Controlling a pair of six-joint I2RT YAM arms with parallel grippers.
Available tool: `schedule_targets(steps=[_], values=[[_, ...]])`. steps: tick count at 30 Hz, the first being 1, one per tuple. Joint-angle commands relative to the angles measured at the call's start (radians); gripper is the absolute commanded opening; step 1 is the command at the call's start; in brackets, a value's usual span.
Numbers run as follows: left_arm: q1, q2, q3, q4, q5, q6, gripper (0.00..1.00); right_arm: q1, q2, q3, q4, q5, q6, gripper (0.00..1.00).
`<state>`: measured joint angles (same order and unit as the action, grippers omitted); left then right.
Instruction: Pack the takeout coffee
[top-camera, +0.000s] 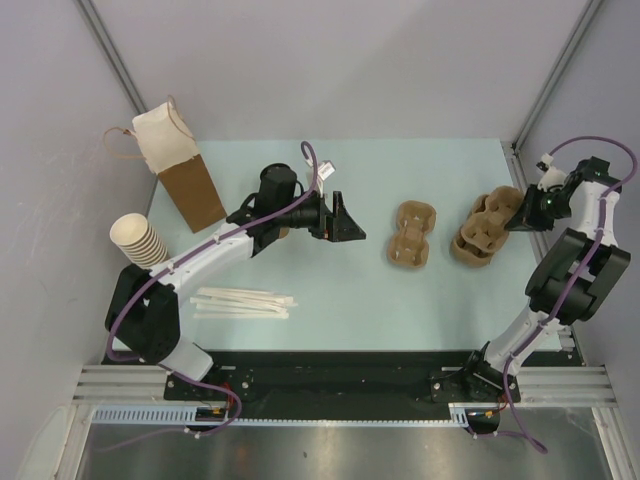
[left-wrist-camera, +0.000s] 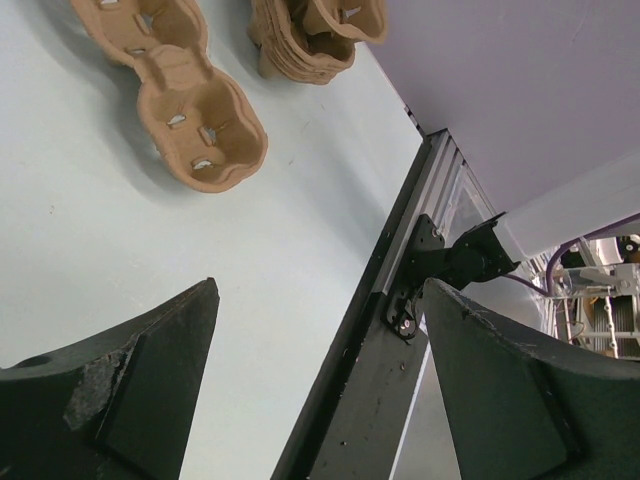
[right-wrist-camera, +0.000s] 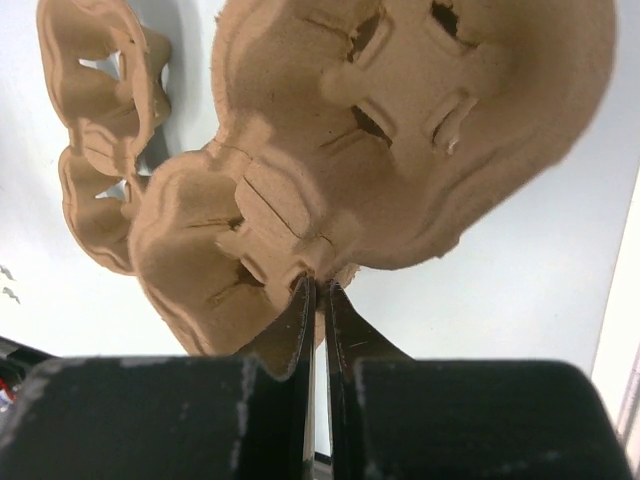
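– While the right end effector (right-wrist-camera: 320, 285) is pressed together on the thin edge of the top tray (right-wrist-camera: 400, 140), what failure is most likely?

– Slip or tear. The pinch takes only the rim of a soft pulp tray, which hangs tilted above the tray stack (top-camera: 478, 245). A quick lift could rip the rim or drop the tray. Nested trays may also cling, so a second could rise with it and fall onto the table (top-camera: 340, 290).

– What lies next outward?

– A single tray (top-camera: 412, 235) rests near the stack but apart from it, and limits where the held tray can be set down. Beyond it, the left end effector (top-camera: 345, 215) hangs spread wide and holds nothing.

– Where is the takeout coffee?

– It cannot be placed with certainty. A small brown patch (top-camera: 284, 233) shows under the left arm (top-camera: 215, 250) and may be the cup. If so, any swing of that arm could tip it, and a spill is the worse fault.

– Other obstructions?

– A paper bag (top-camera: 185, 175) stands upright at the far left. A stack of cream cups (top-camera: 140, 240) sits nearer, and white sticks (top-camera: 245, 300) lie in front of the left arm. The left arm itself lies between both trays and the bag.
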<state>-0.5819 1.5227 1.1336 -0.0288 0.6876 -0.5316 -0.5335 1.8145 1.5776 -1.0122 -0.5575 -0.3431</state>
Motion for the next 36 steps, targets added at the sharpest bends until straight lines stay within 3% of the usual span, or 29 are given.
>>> schedule_targets(steps=[1, 15, 17, 18, 21, 22, 26, 29, 36], values=[[0.01, -0.024, -0.001, 0.024, 0.026, 0.002, 0.88, 0.0, 0.028, 0.01, -0.026, -0.044, -0.017, 0.0], [0.019, -0.009, 0.0, 0.024, 0.039, -0.018, 0.88, 0.017, 0.039, -0.007, -0.055, -0.093, -0.047, 0.0], [0.024, 0.001, 0.002, 0.026, 0.046, -0.028, 0.89, 0.02, 0.046, -0.005, -0.052, -0.078, -0.043, 0.12], [0.025, 0.004, 0.005, 0.026, 0.046, -0.03, 0.89, 0.018, 0.051, -0.005, -0.054, -0.053, -0.037, 0.32], [0.031, 0.001, 0.011, 0.026, 0.049, -0.027, 0.89, 0.001, 0.055, 0.027, -0.068, -0.039, -0.028, 0.61], [0.031, -0.01, 0.014, 0.026, 0.046, -0.016, 0.89, -0.006, 0.054, 0.079, -0.086, -0.045, -0.028, 0.64], [0.031, -0.068, 0.0, 0.007, 0.033, 0.025, 0.9, -0.014, 0.01, 0.232, -0.16, -0.076, -0.022, 0.63], [0.034, -0.117, -0.001, -0.029, 0.026, 0.085, 0.9, 0.047, -0.05, 0.286, -0.178, -0.071, -0.001, 0.61], [0.152, -0.214, -0.015, -0.112, 0.047, 0.14, 0.9, 0.364, -0.138, 0.113, -0.005, 0.059, 0.171, 0.54]])
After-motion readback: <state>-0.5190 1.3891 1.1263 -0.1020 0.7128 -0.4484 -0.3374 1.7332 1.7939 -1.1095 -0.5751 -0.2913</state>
